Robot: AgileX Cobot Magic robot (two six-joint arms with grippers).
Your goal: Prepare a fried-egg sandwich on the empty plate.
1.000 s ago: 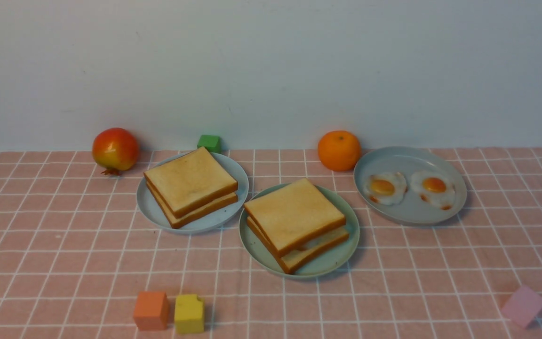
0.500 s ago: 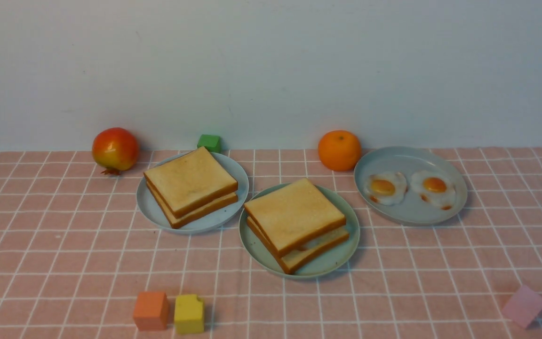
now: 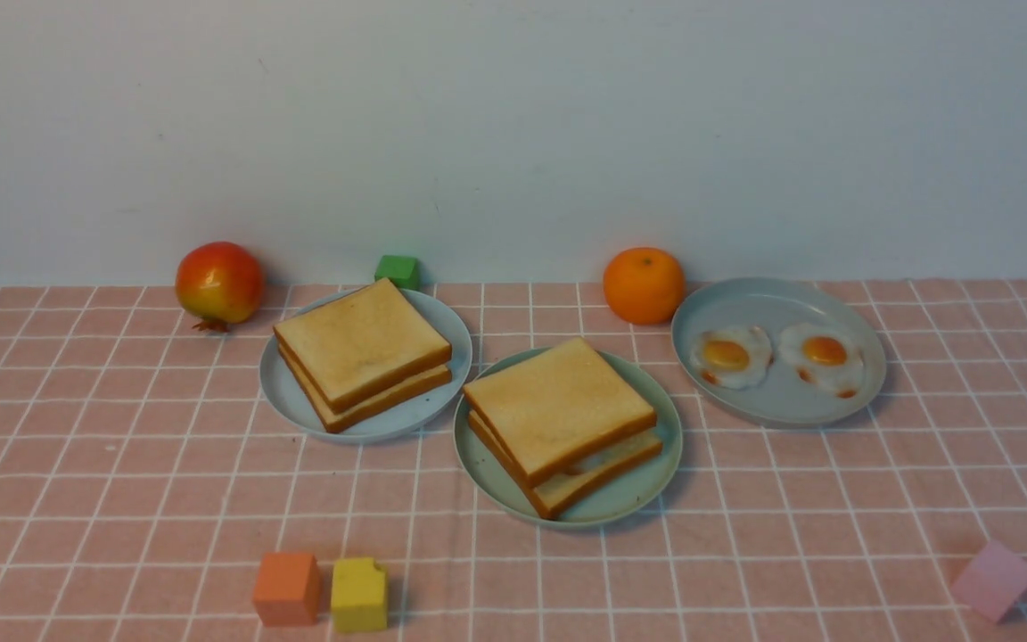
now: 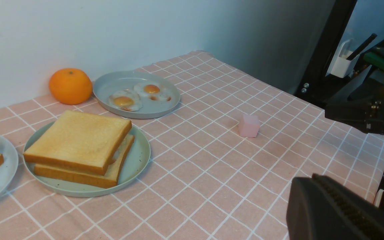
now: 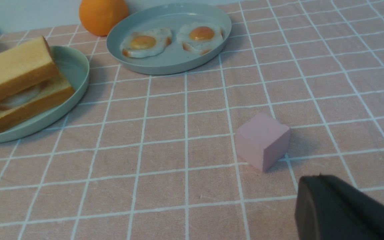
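Nothing on the cloth has shifted in the last second. Our left gripper point(image 4: 338, 213) and right gripper point(image 5: 345, 213) sit clenched and empty, nearest us. Beyond them the fried-egg sandwich point(image 3: 562, 423) rests on the empty plate point(image 3: 647, 495); we judge the task complete.

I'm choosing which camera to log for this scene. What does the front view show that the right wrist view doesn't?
Front view only: the pomegranate, the plain toast stack, and the orange cube and yellow cube.
Right wrist view only: the dark tip of the right gripper, and the egg white inside the fried-egg sandwich.
Both: that sandwich, the mint-green plate, the orange, the two-egg plate and the pink cube.
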